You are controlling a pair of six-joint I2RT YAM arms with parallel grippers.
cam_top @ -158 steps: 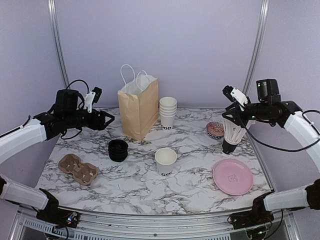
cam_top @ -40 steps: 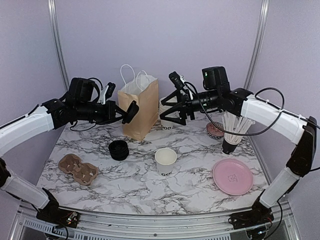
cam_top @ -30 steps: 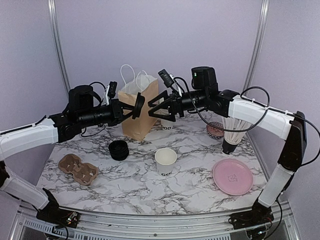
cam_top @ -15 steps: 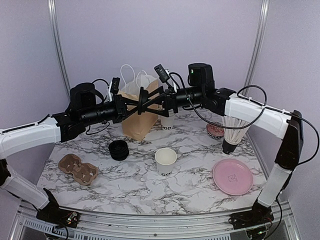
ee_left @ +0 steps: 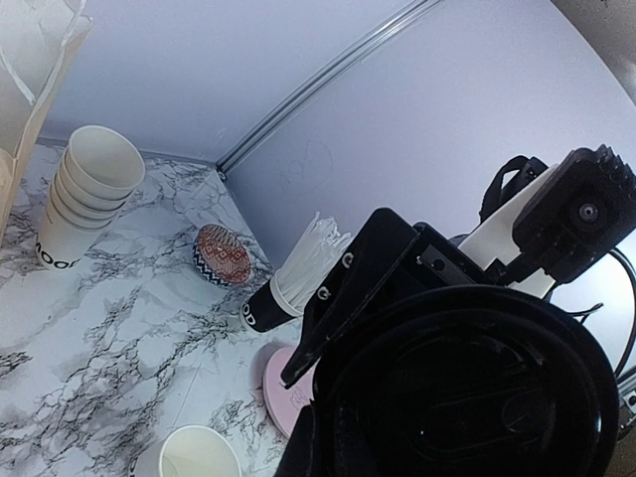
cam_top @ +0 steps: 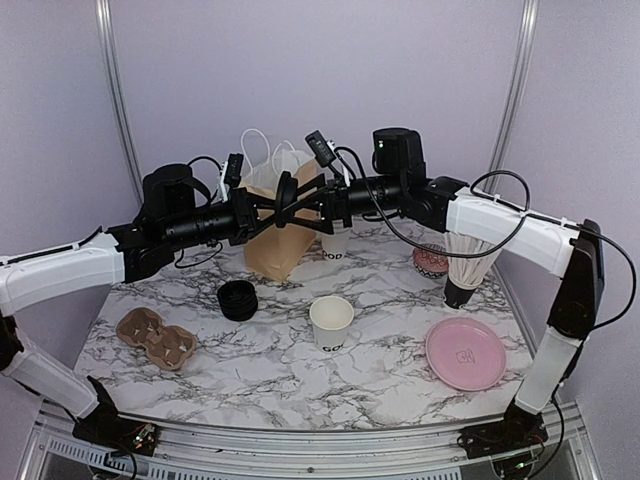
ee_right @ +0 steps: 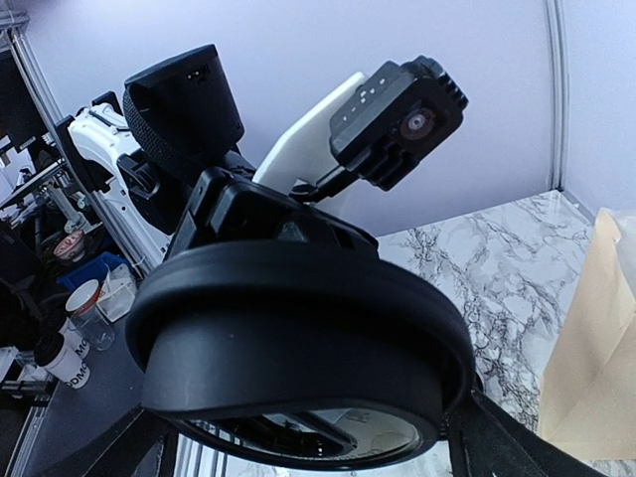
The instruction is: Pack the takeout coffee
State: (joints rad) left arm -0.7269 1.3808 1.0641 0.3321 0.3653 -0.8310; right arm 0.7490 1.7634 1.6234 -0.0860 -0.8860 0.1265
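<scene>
A black lid [cam_top: 287, 192] hangs in mid-air in front of the paper bag, with my left gripper [cam_top: 277, 200] shut on its rim. It covers part of the left wrist view [ee_left: 477, 397] and the right wrist view [ee_right: 288, 338]. My right gripper [ee_right: 308, 447] stands open, one finger [ee_left: 343, 298] on each side of the lid, close to its rim. A lidless white paper cup [cam_top: 332, 322] with dark lettering stands mid-table below both arms. A takeout coffee with its lid on is out of view.
The brown paper bag [cam_top: 278, 215] stands at the back, with a stack of white cups [cam_top: 336, 225] to its right. Elsewhere are a stack of black lids [cam_top: 236, 299], a cardboard cup carrier [cam_top: 155, 337], a pink plate [cam_top: 465, 353], a patterned bowl [cam_top: 431, 260] and a cup of stirrers [cam_top: 466, 262].
Both arms swung inward from the table's sides and met in front of the bag. The left brought the black lid rightward. The right gripper's open fingers came around it.
</scene>
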